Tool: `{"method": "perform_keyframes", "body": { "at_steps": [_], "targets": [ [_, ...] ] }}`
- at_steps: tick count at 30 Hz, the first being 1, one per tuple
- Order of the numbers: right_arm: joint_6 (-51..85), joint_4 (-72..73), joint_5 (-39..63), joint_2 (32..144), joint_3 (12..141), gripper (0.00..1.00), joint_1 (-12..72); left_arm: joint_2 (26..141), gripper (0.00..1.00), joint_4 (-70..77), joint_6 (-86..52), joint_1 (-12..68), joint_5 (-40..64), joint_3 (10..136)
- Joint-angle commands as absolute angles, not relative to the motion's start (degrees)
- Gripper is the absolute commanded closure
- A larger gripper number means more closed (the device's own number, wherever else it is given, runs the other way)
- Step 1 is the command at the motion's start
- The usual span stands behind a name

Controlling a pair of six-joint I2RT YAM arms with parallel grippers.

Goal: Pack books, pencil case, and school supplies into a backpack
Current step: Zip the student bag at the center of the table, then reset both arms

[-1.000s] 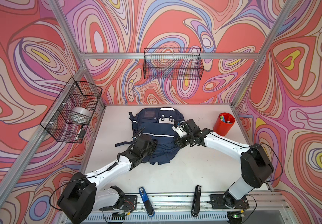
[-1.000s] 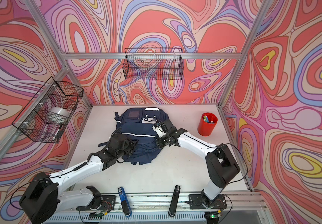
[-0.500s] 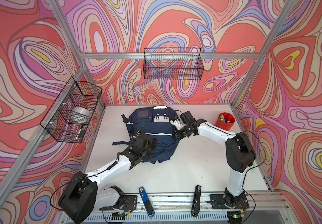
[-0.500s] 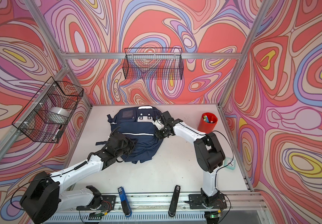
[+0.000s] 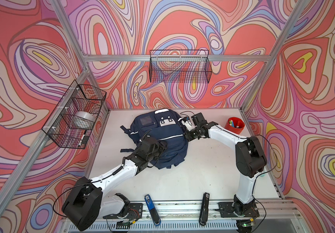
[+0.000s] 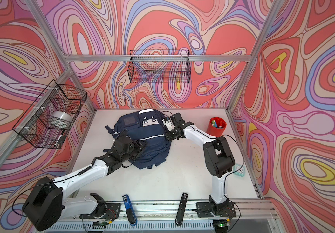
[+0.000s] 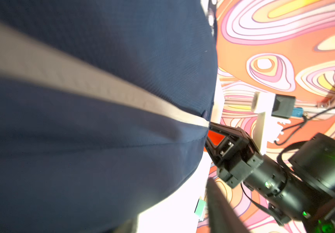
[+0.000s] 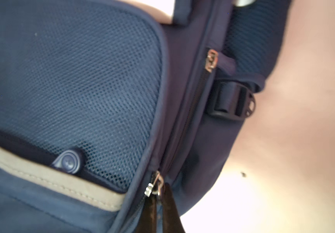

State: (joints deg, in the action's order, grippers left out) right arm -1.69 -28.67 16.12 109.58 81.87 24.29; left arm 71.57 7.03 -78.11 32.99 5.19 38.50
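The left end effector (image 5: 162, 146) sits with its jaws apart over the lower front of the backpack (image 5: 169, 139) — navy, bulging, white-striped, a white patch near its top — which lies mid-worktop (image 5: 182, 177). At its right edge, the right end effector (image 8: 157, 198) pinches a metal zip pull (image 8: 152, 186).

The left arm (image 5: 112, 178) and right arm (image 5: 226, 134) share one build: smooth white shells on the long links, bulky black housings at the joints, thin black cables (image 5: 56, 201) looping beside them. Each has a black base plate (image 5: 237, 207). The right claw (image 7: 208, 135) is black with angular open-framed fingers (image 7: 223, 128), behind it a round black wrist dotted with small green lights
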Motion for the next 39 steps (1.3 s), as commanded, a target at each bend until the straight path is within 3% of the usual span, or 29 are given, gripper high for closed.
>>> {"method": "perform_keyframes", "body": {
  "at_steps": [1, 4, 7, 8, 9, 10, 18, 21, 25, 29, 34, 39],
  "targets": [
    [-0.4, -28.6, 13.0, 105.5, 79.8, 0.85, 23.5, 69.4, 0.29, 5.9, -73.6, 32.9, 4.1, 40.7],
    [0.6, -28.9, 10.7, 102.9, 79.5, 0.64, 23.5, 66.7, 0.15, 1.0, -70.9, 32.9, 1.6, 42.9],
    [2.1, -27.0, 6.1, 97.8, 77.7, 0.51, 23.5, 63.6, 0.08, -2.6, -65.2, 32.9, -1.1, 45.0],
    [2.8, -25.9, 4.1, 95.8, 76.8, 0.38, 23.5, 62.5, 0.03, -4.9, -62.8, 32.9, -2.8, 46.2],
    [3.3, -24.7, 2.1, 93.9, 76.0, 0.13, 23.5, 61.6, 0.02, -6.6, -59.7, 32.7, -4.3, 47.3],
    [3.5, -22.8, 0.4, 91.8, 74.7, 0.02, 23.5, 60.6, 0.0, -8.2, -55.6, 32.6, -6.4, 48.7],
    [1.1, -12.4, -2.8, 83.3, 68.1, 0.02, 23.1, 57.4, 0.0, -10.9, -29.9, 28.5, -18.9, 54.2],
    [0.3, -9.5, -7.1, 83.4, 65.9, 0.02, 22.2, 57.6, 0.0, -4.1, -18.2, 27.9, -27.4, 50.5],
    [2.3, -1.1, -8.9, 81.7, 57.2, 0.02, 17.0, 59.1, 0.0, 6.7, -3.7, 26.4, -31.3, 43.6],
    [7.4, 5.6, -8.6, 79.1, 48.6, 0.02, 9.9, 58.7, 0.0, 16.5, 1.5, 22.9, -31.2, 35.9],
    [2.9, 20.5, -12.3, 76.0, 37.0, 0.03, 9.1, 61.5, 0.0, 20.2, 1.1, 16.6, -28.0, 30.8],
    [-1.2, 33.0, -16.5, 78.4, 29.0, 0.03, 8.6, 67.7, 0.0, 28.6, 4.6, 15.5, -28.1, 25.3]
  ]
}}
